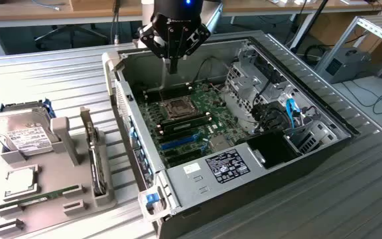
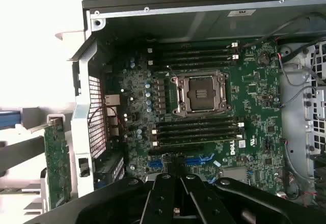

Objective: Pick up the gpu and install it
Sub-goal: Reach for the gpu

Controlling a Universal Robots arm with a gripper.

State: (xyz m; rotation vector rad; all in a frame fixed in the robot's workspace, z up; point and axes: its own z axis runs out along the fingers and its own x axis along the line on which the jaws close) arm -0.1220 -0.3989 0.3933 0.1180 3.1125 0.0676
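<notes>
Claw (image 1: 172,65) closed on nothing, hovering over motherboard (image 1: 191,117) inside open case (image 1: 257,189). Gpu (image 1: 97,162) upright on edge in fixture (image 1: 45,219), top edge exposed for grasping.

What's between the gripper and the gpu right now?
The computer case's side wall stands between the gripper, above the motherboard, and the gpu, upright in its holder; the exterior view shows it.

Materials: computer case (image 1: 177,194) of bare grey sheet metal, dull sheen; motherboard (image 2: 254,96), matt green circuit board; table (image 1: 51,74), ribbed pale metal; hard drive (image 1: 18,130), smooth silver metal under a white paper label; holder (image 1: 45,209), matt grey plastic; gpu (image 2: 57,163), green circuit board; gripper (image 1: 171,69), glossy black.
</notes>
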